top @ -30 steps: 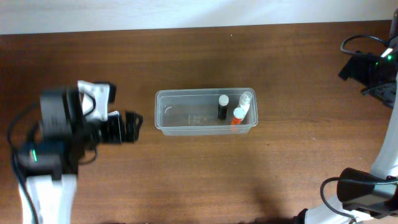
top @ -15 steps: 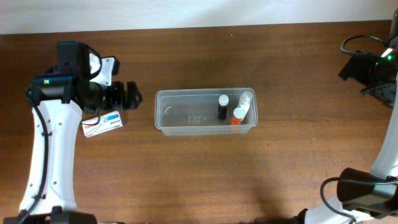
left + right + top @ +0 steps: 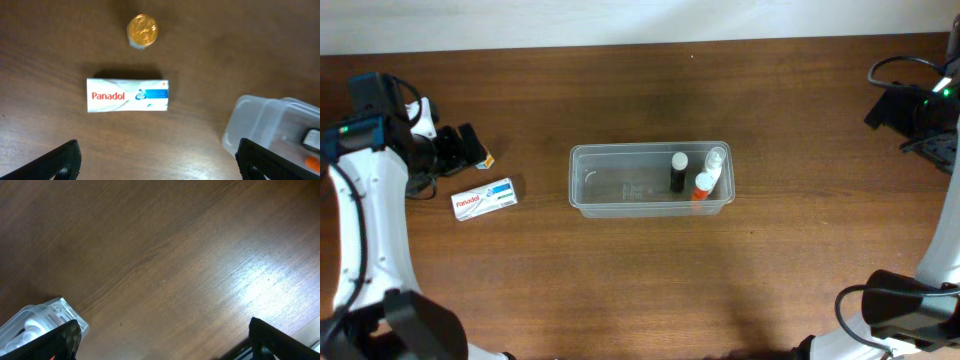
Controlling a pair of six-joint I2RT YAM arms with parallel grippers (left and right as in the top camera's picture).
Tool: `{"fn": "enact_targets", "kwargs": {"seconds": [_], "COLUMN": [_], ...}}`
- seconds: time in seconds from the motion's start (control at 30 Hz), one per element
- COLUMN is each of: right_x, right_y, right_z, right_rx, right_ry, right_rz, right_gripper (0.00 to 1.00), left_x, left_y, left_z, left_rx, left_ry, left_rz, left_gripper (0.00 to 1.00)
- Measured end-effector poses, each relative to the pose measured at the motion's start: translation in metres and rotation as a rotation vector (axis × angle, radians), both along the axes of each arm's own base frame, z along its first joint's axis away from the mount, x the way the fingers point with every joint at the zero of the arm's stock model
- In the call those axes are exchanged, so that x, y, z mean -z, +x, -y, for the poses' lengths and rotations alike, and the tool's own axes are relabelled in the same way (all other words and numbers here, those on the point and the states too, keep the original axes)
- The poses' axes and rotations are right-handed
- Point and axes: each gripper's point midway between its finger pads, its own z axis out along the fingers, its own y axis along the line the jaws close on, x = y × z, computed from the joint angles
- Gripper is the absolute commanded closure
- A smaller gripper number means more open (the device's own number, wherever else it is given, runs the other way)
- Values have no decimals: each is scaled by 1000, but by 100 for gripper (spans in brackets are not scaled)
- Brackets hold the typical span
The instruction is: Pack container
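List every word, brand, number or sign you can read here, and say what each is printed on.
"Panadol": red letters on the white box.
Blue panel on that box: a logo and small print, too blurred to read.
Sticker on the container: printed lines, too small to read.
Round gold cap: no legible text.

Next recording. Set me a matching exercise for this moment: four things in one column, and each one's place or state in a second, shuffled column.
Things:
1. Panadol box
2. black bottle
3. gold-topped object
4. left gripper

Place or state:
a. inside the container
b. open, holding nothing
c. on the table near the box
d. lying flat on the table, left of the container

Pairs: 1-d, 2-a, 3-c, 4-b.
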Motion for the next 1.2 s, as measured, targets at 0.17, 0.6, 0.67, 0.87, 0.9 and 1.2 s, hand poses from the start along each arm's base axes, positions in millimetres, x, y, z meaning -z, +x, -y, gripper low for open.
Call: {"fn": "enact_targets", "kwargs": {"seconds": [0.17, 0.6, 0.67, 0.87, 0.9, 1.2], "right_x": [0, 0, 0, 0, 0, 0], "right_y": [0, 0, 0, 0, 0, 0], "right_z": [0, 0, 0, 0, 0, 0], "right_rx": [0, 0, 0, 0, 0, 0], "right_ry": [0, 0, 0, 0, 0, 0], "right_rz": [0, 0, 0, 0, 0, 0], "right_gripper": [2, 1, 2, 2, 2, 2], "left_x": [35, 119, 130, 131, 131, 130], "left_y": [-9, 1, 3, 22, 26, 39], "left_z": [-13, -26, -27, -29, -28, 16], "left_rx": [-9, 33, 35, 78, 109, 623], "left_ry": [53, 70, 66, 103, 114, 276], "left_rz": [-145, -321, -334, -266, -255, -235], "left_gripper": [1, 1, 1, 0, 1, 1]}}
